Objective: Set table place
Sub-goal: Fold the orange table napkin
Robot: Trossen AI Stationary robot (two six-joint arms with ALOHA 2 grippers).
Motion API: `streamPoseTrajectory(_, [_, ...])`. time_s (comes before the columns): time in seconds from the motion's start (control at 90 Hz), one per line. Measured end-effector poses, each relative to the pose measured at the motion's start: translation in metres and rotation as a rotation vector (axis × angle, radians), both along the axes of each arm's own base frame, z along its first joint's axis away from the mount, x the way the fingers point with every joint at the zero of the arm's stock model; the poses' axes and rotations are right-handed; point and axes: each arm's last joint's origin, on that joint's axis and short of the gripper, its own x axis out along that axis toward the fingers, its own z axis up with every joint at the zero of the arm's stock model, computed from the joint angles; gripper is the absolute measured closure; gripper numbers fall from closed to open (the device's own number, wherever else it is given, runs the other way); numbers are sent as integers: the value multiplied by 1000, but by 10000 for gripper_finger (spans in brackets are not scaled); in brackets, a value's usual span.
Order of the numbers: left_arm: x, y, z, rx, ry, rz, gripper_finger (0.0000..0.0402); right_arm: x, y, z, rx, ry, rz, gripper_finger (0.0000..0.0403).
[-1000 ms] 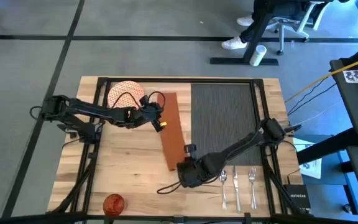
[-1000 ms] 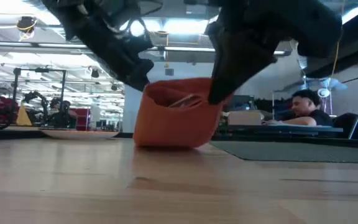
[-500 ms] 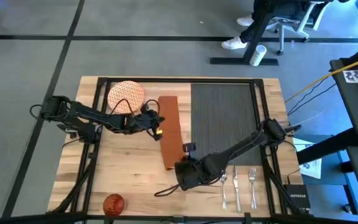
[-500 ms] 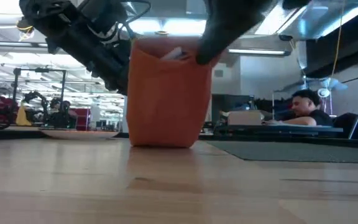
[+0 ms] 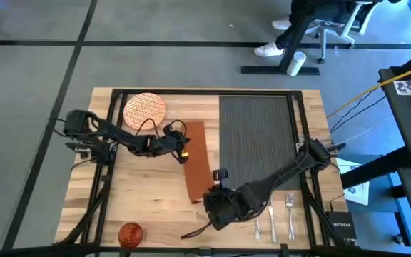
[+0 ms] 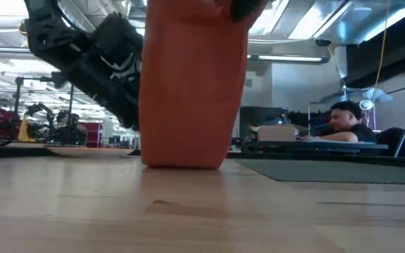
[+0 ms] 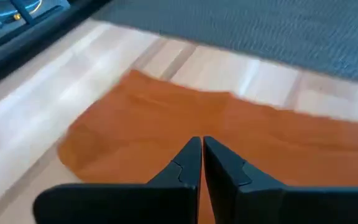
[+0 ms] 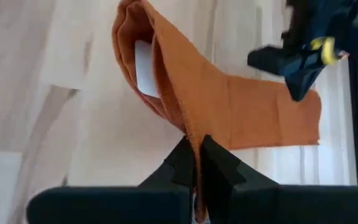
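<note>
The right gripper's jaws pinch the brown napkin on the wooden surface.
High view: napkin [image 5: 197, 163] left of placemat [image 5: 257, 135], left gripper [image 5: 182, 146] and right gripper [image 5: 216, 200] at opposite ends. Low view: one end is lifted. Wrist views: only the right gripper's jaws closed on cloth.

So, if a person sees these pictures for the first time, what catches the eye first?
Most striking is the long brown napkin in the middle of the table: the right gripper pinches its near end and lifts it. The left gripper is at its far end. The dark placemat lies bare at the right.
</note>
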Motion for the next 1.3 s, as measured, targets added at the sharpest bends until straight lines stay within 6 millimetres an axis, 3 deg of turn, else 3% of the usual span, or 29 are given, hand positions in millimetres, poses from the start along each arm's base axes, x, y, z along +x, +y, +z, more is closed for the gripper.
streamPoseTrajectory(0.222, [0,12,-9,-4,22,46,402,-9,7,0,24,37,-17,403])
streamPoseTrajectory(0.422, [1,7,-10,-32,13,18,402,-10,5,1,26,47,-30,403])
streamPoseTrajectory(0.911, [2,-7,-17,-49,23,-19,402,21,-62,7,-86,60,-82,403])
streamPoseTrajectory(1.111, [2,-18,8,4,-54,-54,402,31,-88,10,-103,77,-86,403])
streamPoseTrajectory(1.3, [-6,-34,53,59,-204,-77,402,35,-111,21,-91,62,-80,403])
